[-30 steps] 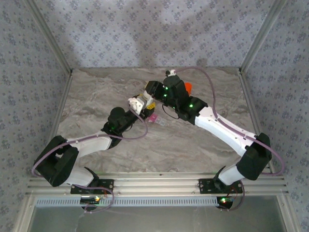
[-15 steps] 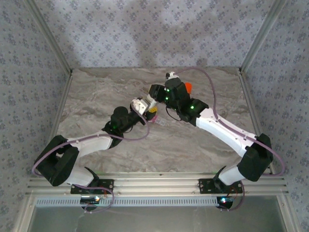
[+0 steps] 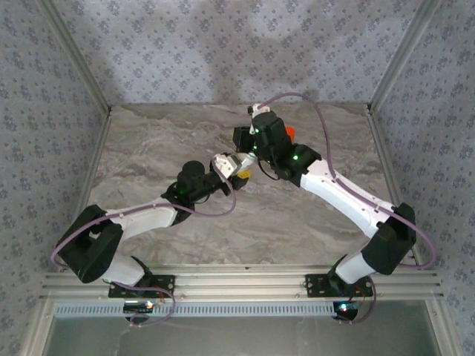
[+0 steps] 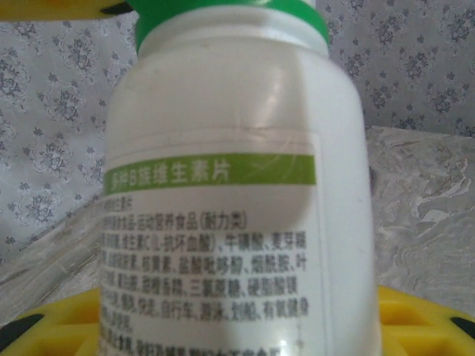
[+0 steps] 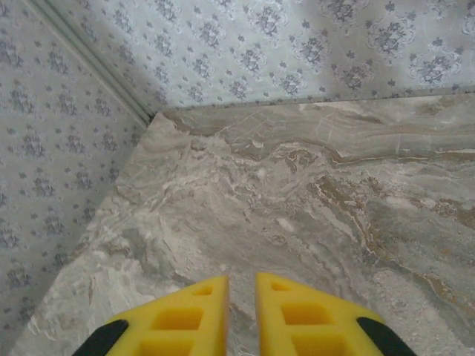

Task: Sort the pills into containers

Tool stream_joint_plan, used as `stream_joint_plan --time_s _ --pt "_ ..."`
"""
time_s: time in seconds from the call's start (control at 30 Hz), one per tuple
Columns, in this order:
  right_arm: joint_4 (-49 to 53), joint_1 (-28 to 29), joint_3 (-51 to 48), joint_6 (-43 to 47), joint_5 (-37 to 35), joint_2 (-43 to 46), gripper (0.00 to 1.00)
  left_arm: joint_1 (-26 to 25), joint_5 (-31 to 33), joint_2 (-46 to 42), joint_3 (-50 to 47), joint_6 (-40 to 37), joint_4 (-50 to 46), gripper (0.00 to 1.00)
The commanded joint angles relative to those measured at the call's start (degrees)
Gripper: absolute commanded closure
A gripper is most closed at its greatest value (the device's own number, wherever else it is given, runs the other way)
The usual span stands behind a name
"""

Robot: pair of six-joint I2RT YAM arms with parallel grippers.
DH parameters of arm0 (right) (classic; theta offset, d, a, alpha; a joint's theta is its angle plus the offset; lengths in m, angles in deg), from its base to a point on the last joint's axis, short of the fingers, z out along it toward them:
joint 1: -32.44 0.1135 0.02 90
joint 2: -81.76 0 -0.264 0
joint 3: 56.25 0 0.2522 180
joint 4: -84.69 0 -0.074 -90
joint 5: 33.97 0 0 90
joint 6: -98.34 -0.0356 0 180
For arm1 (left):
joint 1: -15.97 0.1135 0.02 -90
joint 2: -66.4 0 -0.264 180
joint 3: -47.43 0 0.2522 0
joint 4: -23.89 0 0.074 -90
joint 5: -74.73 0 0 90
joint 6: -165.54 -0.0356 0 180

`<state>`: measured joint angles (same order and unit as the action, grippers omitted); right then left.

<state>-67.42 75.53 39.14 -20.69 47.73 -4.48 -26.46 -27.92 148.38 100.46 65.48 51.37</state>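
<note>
A white pill bottle with a green cap and a printed green-banded label sits upright between my left gripper's yellow fingers, which are shut on it. From above, this left gripper holds the bottle over the middle of the table. My right gripper hangs nearly shut above bare marble with nothing between its yellow fingers. From above, the right gripper is just behind the left one. The pills are hidden from view, and a clear container partly shows beside the left gripper.
An orange-topped object stands behind the right wrist. The marble table is walled by patterned panels at the back and both sides. A metal rail runs along the near edge.
The right gripper has nearly closed. The left arm has carried the bottle to the right, now covering the spot where the pink box showed.
</note>
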Motion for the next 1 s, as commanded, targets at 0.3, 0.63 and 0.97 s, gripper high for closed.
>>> stream_joint_plan --time_s 0.3,0.63,0.97 --pt "5.55 4.01 2.73 -0.05 8.36 0.70 0.64 1.49 3.41 0.94 3.18 1.14 -2.28 1.00" --pt "7.78 4.85 4.55 0.98 7.45 1.30 0.60 1.74 4.05 1.94 3.35 1.54 -3.60 1.00" --pt "11.32 1.25 3.95 2.92 5.11 4.64 0.51 1.75 2.00 0.04 0.41 0.92 -0.07 1.00"
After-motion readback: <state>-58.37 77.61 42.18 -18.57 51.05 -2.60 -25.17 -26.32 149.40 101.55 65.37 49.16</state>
